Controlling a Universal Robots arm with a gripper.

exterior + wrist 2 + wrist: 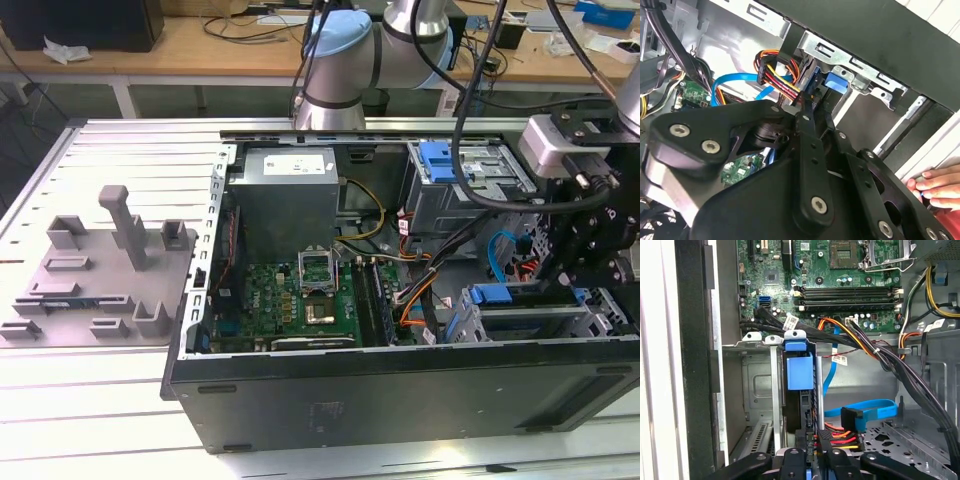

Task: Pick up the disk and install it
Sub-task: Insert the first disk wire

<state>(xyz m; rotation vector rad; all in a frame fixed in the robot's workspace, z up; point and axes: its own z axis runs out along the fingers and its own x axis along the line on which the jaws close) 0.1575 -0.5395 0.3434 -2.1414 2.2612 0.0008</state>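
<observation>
The disk (799,371) stands edge-on in the metal drive cage (755,385) at the front corner of the open computer case, its blue bracket end facing the motherboard. In the exterior view the disk (492,296) sits low at the case's right. My gripper (810,454) is part open over the disk's rear end, holding nothing. In the exterior view the gripper (577,288) hangs just over the cage. The second wrist view shows the gripper (807,114) reaching down beside the disk's blue bracket (836,82).
Black and orange cable bundles (865,342) and a blue flat cable (867,410) run close beside the cage. The motherboard (310,300), the grey power-supply box (290,190) and a blue latch on a cage (440,160) fill the case. A person's hand (937,187) rests outside the case wall.
</observation>
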